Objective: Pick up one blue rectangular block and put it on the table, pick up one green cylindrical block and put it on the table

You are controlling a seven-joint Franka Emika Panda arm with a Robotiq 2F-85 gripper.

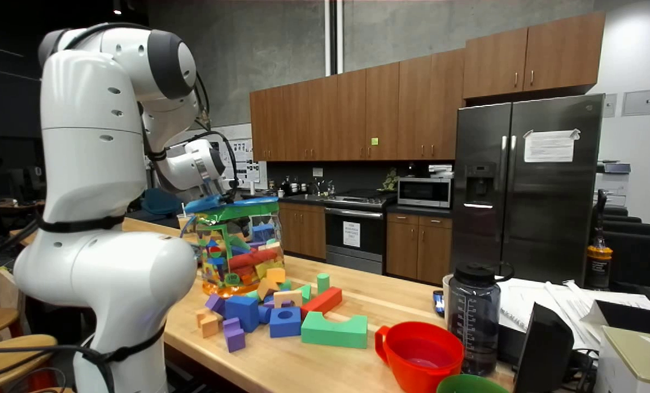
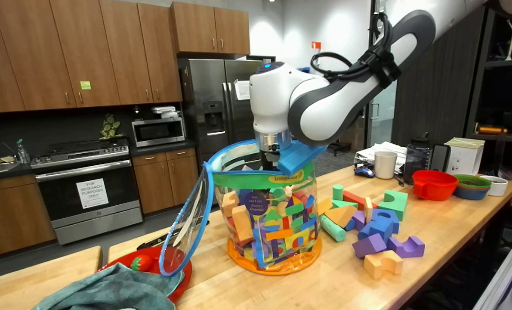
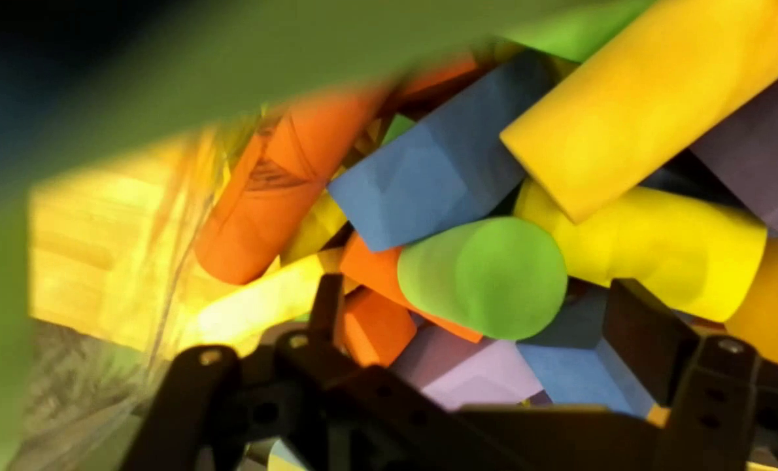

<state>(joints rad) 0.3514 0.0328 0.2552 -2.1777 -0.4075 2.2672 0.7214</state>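
Gripper [image 3: 484, 307] wide inside tub [image 2: 247, 181], green cylinder [image 3: 510, 278] between fingertips [image 3: 329, 307]

Jaws spread, nothing held; whether the tips touch the pile [image 3: 379, 327], can't tell. Wrist view: green cylinder sits in the pile, round end toward the camera, a gap on either side. Blue block [image 3: 422, 196] just beside it, yellow block [image 3: 657, 252] to its right in that view. Tub stands on the table [image 2: 325, 284], lid [image 2: 185, 226] hanging open. Also on the table, near the tub: blue rectangular block [image 1: 242, 312], upright green cylinder [image 1: 323, 283]; in an exterior view, lying green cylinder [image 2: 332, 228]. Red cup [image 1: 412, 376] and bottle [image 1: 473, 319] well apart from the tub.
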